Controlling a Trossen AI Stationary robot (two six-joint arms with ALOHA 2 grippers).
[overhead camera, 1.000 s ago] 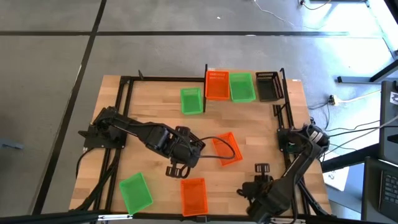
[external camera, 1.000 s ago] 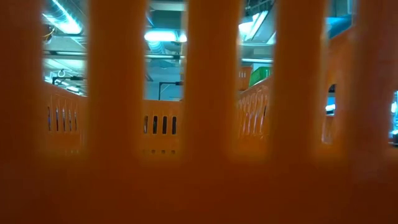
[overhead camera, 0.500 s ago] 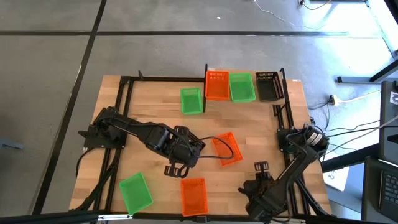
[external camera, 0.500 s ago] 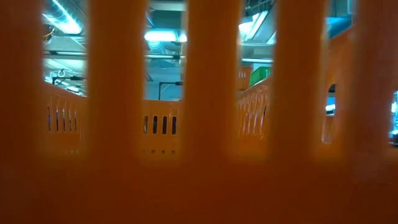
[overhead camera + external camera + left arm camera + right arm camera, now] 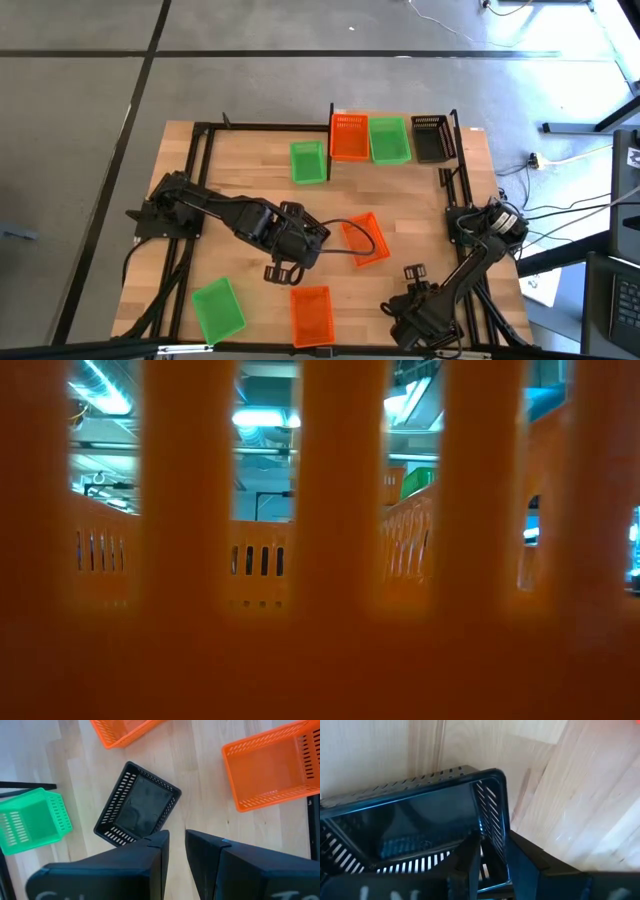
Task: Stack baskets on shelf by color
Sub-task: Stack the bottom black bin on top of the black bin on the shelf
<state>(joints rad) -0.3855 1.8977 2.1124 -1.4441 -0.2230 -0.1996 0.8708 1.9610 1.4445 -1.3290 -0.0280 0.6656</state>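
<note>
The shelf (image 5: 392, 158) at the far edge carries an orange (image 5: 348, 137), a green (image 5: 389, 140) and a black basket (image 5: 431, 138). My right gripper (image 5: 494, 851), near the table's near right corner (image 5: 412, 274), is part open around a black basket's wall. My left gripper (image 5: 177, 834) hovers mid-table (image 5: 296, 248) over the corner of another black basket (image 5: 137, 807), which lies flat on the wood. Its fingers are a narrow gap apart and touch nothing. Two orange baskets (image 5: 364, 238) (image 5: 311, 313) and two green ones (image 5: 308, 162) (image 5: 218, 308) rest on the tabletop. My right gripper straddles one side wall (image 5: 492, 815) of the black basket. One finger (image 5: 467, 865) is inside the basket and the other (image 5: 530, 862) is outside. The fingers lie across that wall. The basket's floor faces the wrist camera; whether it is clear of the table does not show.
The near orange basket's wall (image 5: 320, 540) stands right against the low camera and fills that view; only slivers of the room show through its slots. Black frame bars (image 5: 200, 160) run along the table's left and right sides. A cable loop (image 5: 340, 228) lies by the left gripper.
My right arm has shifted a little toward the table's left, coming down to the black basket. The left arm and the baskets have kept still.
</note>
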